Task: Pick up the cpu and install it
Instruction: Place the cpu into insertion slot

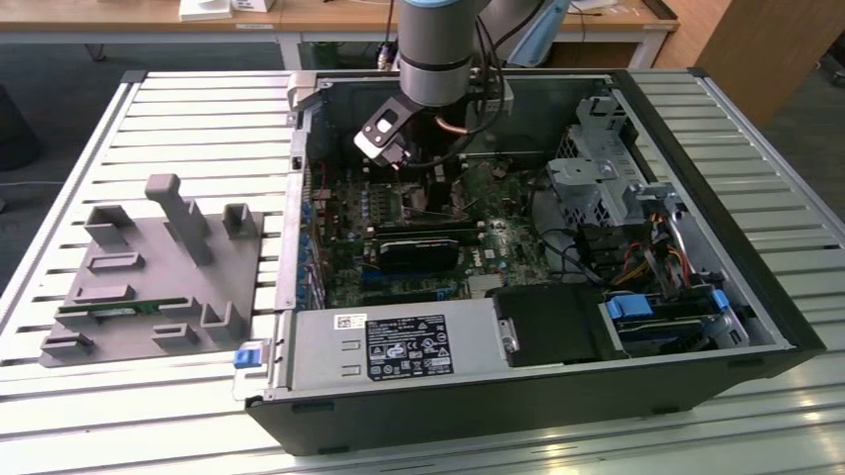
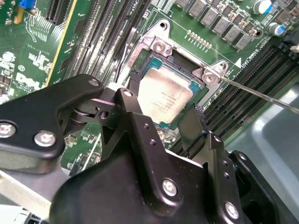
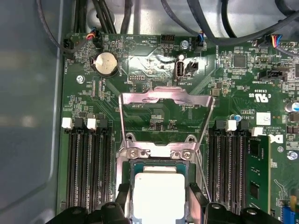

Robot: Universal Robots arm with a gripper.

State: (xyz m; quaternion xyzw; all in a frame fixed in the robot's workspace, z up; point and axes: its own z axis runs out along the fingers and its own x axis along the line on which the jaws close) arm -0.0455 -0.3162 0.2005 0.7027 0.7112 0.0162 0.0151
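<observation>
Hovers over the cpu (image 2: 164,95) with the hand (image 2: 166,106) open, black fingers (image 2: 138,116) apart on either side in both wrist views. Reads as a small flat square: dull-shiny silver top, thin pale-green rim, faint print too small to read. Lies low in the open socket (image 2: 158,45) on the green motherboard (image 3: 140,56), inside the metal frame, with the load plate (image 3: 166,100) swung up. Flanked by black memory slots, with one green memory stick (image 3: 257,163) seated and a silver coin cell (image 3: 106,63) farther up the board. In the exterior view, reaches down with the grey arm (image 1: 442,40) into an open black computer case (image 1: 779,327) lying on its side at centre. Rests on a worktop (image 1: 198,109) of pale metal slats. At 9 o'clock of the case, a grey moulded tray (image 1: 145,267). At 6 o'clock, a grey power supply with a black printed label (image 1: 410,346), small barcode sticker beside it, blue tab (image 1: 247,356) at its corner. At 12 o'clock, wooden desks (image 1: 330,15) and grey floor.
</observation>
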